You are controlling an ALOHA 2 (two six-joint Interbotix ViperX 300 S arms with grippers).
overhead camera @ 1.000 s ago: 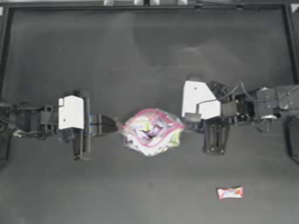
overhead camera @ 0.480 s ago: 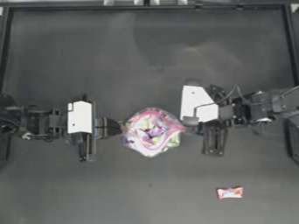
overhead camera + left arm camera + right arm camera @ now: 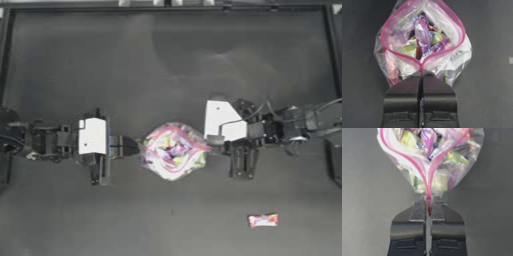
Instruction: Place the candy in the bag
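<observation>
Holding the bag (image 3: pixel 172 151) at mid-worktop, you've got the left gripper (image 3: pixel 421 75) and the right gripper (image 3: pixel 428 203) each clamped on one end of its pink seal strip, so the crinkly clear mouth gapes over glossy sweets. Loading isn't done: the small white-wrapped candy (image 3: pixel 262 220) lies on the matte dark worktop (image 3: pixel 167 60), well apart.

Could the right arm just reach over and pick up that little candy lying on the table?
Probably not as things stand: the right gripper is shut on the bag. The candy lies apart on bare table with nothing blocking the way, so it would have to let go first.
</observation>
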